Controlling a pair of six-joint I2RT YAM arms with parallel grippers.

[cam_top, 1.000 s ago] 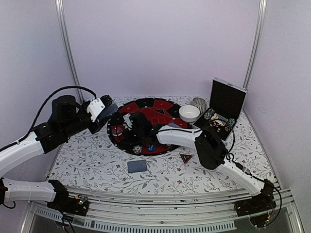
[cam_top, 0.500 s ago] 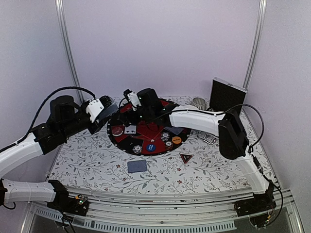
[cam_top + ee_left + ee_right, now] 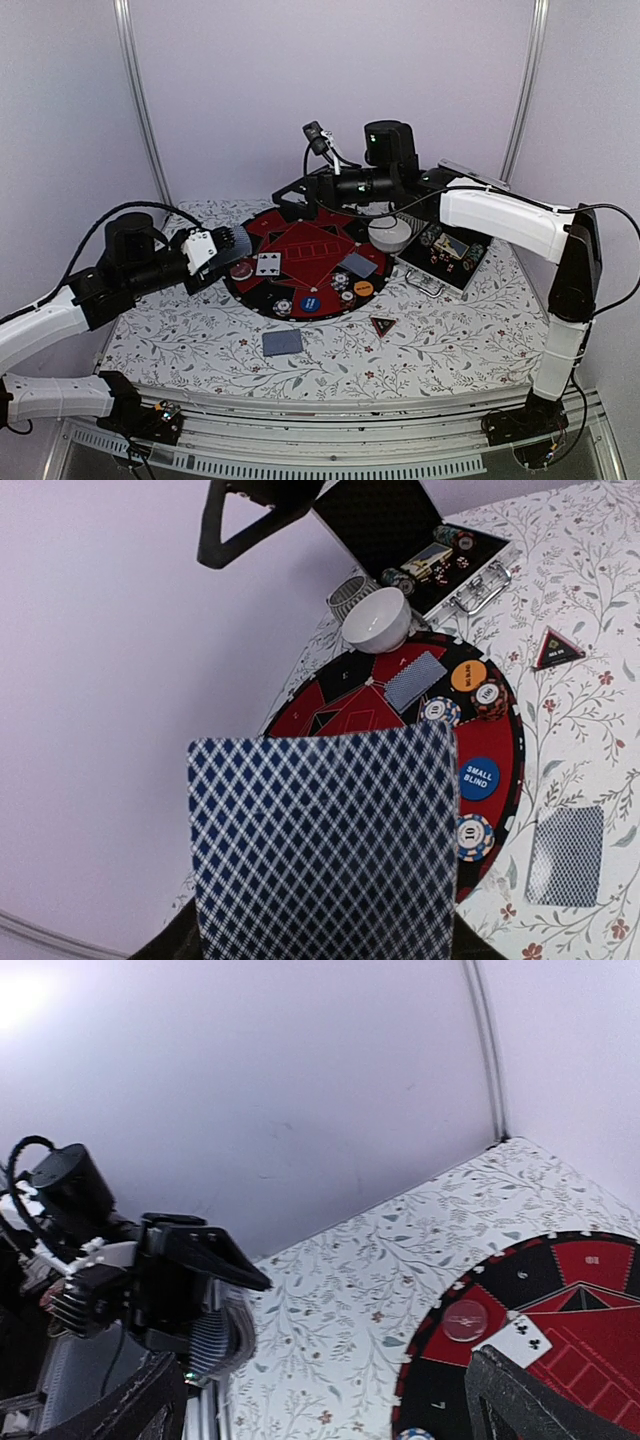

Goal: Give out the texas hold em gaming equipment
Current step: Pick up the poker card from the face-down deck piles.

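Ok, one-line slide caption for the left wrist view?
Held stack of diamond-backed cards fills the foreground; round poker mat, chips and open case lie beyond.

The round mat [image 3: 300, 240] lies mid-desk [image 3: 180, 340]. On it a face-up card [image 3: 268, 264] sits left of centre and a face-down card [image 3: 359, 264] right of centre, with chips [image 3: 283, 307] and the blind disc [image 3: 310, 301] along its near edge. The bowl [image 3: 388, 234] sits at the mat's far right rim, the open case [image 3: 452, 250] just right of it. Nearer me, off the mat, lie the triangular marker [image 3: 383, 325] and, to its left, a lone card [image 3: 282, 343]. The deck [image 3: 234, 242] in my left fingers [image 3: 165, 942] stands at the mat's left edge.
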